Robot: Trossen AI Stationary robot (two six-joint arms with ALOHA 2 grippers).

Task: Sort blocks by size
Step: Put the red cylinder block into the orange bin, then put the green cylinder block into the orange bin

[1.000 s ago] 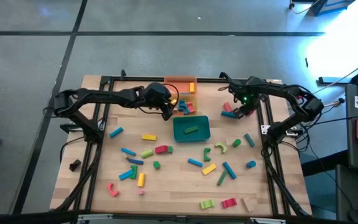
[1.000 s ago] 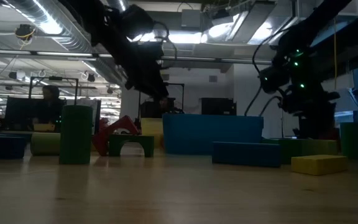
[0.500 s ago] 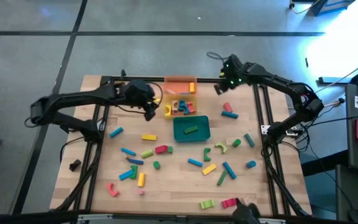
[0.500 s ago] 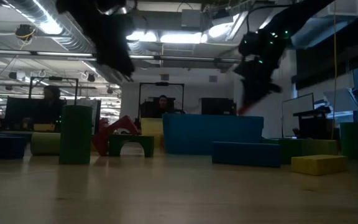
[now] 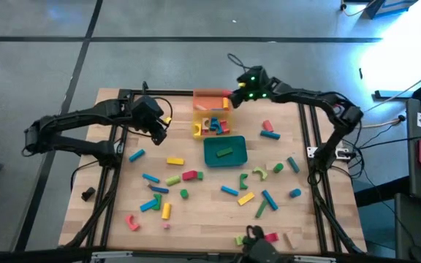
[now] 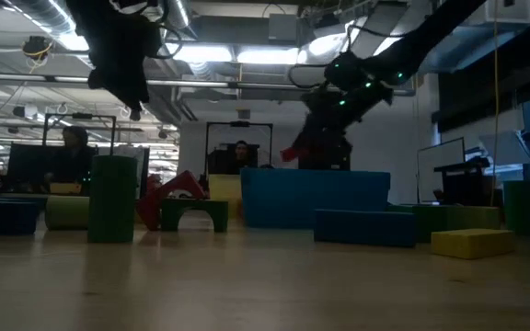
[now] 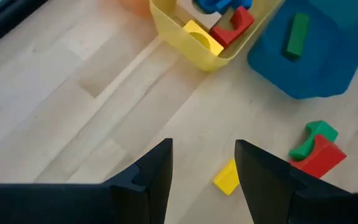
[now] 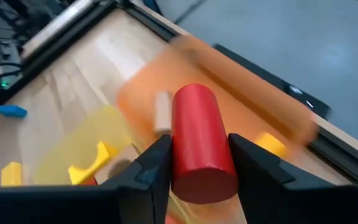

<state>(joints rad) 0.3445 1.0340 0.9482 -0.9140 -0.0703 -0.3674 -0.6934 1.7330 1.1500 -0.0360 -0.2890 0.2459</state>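
Note:
My right gripper (image 5: 232, 97) is shut on a red cylinder block (image 8: 201, 143) at the table's far edge, above the orange tray (image 5: 210, 97) and beside the yellow tray (image 5: 212, 126). It also shows in the low view (image 6: 304, 152). My left gripper (image 5: 161, 131) is open and empty above bare table to the left of the yellow tray, and its fingers show apart in its wrist view (image 7: 204, 168). Many small coloured blocks (image 5: 188, 175) lie flat across the table's middle and near part. One green bar (image 5: 225, 153) lies in the teal tray (image 5: 225, 151). My right gripper pinches the red cylinder's curved side (image 8: 178, 163) between its two fingers, toward the end nearer the wrist. The cylinder lies along the fingers and sticks out past them. It is lifted clear, over the orange tray.
The yellow tray (image 7: 185, 37) holds several red, blue and yellow blocks. A red and a blue block (image 5: 269, 130) lie on the right of the table. Black frame rails (image 5: 123, 95) run along the table's far, left and right edges. A person (image 6: 239, 152) sits in the room beyond.
My right gripper has gone up from the blocks on the table's right and toward the far left, to the orange tray, carrying the red cylinder clear of the table. My left gripper has drawn back from the yellow tray toward the table's left edge.

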